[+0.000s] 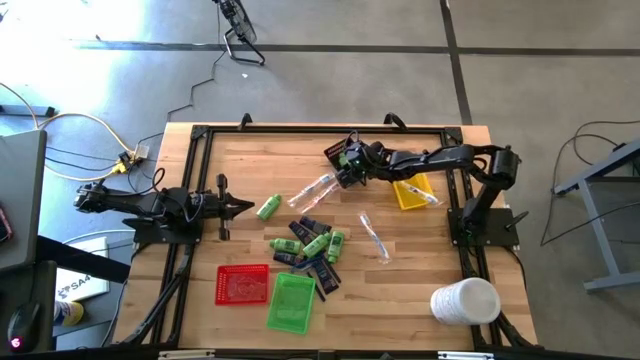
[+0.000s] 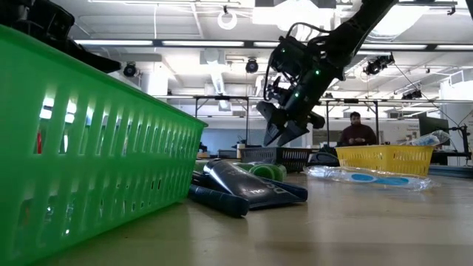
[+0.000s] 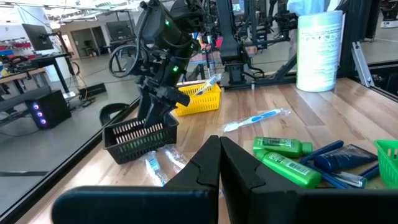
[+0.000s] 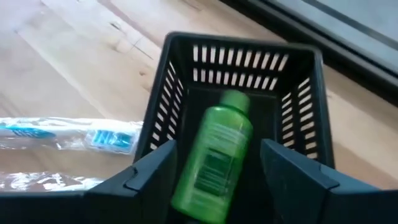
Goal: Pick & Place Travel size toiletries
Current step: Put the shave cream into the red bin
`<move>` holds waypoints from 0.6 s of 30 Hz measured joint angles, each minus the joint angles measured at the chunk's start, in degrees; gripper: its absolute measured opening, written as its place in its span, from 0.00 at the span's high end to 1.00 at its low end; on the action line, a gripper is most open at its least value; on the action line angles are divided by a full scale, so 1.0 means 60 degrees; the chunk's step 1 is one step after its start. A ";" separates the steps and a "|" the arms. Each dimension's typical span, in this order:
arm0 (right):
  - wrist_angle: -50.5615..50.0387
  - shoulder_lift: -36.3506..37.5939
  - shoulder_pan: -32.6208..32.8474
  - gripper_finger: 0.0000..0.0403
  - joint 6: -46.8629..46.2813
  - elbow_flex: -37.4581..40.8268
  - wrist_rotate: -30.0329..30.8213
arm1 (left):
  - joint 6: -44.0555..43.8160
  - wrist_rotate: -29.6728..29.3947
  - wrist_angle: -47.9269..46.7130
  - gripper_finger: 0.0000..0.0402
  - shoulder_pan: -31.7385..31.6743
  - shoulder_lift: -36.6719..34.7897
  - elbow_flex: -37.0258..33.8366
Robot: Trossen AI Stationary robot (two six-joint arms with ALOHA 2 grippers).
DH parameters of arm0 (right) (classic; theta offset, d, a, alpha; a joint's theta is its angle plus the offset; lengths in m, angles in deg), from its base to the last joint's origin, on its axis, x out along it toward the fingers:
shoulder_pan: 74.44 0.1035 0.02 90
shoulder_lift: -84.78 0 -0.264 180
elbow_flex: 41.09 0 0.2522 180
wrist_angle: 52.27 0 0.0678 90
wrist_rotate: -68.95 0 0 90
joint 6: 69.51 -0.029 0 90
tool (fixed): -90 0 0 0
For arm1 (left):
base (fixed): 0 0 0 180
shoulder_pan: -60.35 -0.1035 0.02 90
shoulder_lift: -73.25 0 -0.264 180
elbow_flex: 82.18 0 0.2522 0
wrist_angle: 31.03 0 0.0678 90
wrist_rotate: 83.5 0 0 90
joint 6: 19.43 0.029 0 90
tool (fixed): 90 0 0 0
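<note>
Green bottle (image 4: 214, 158) sits in the black basket (image 4: 305, 81), right between my right gripper (image 4: 217, 168) fingers, which are spread and clear of it. Released, I'd say.

High view: right gripper (image 1: 350, 160) is over the black basket (image 1: 337, 152) at the far edge. Left gripper (image 1: 243, 207) is clenched, empty, parked at the left side. The other toiletries (image 1: 310, 250) are piled mid-table, with one stray bottle (image 1: 268, 208) near the left gripper.

Low view: right gripper (image 2: 284, 133) hangs just above the basket.

Left wrist view: same, gripper at the basket (image 3: 140, 134); wrapped toothbrush (image 3: 255, 119) lies beside it.

Bottles look light, stiff, slick plastic, so I'd grab them mid-body across the width. Wrapped sticks are crinkly and may slip.
</note>
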 joint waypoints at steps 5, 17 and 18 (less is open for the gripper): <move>-0.0006 0.0832 0.0096 0.55 0.0312 0.0004 -0.0029 | -0.0002 0.0000 -0.0004 0.99 0.0002 0.0001 0.0000; -0.0244 0.2939 0.0643 0.78 0.0968 0.0004 -0.2265 | -0.0004 0.0000 -0.0004 0.99 0.0002 0.0001 0.0000; -0.0288 0.3018 0.0744 0.79 0.0990 0.0004 -0.2342 | -0.0004 0.0000 -0.0004 0.99 0.0000 0.0000 0.0000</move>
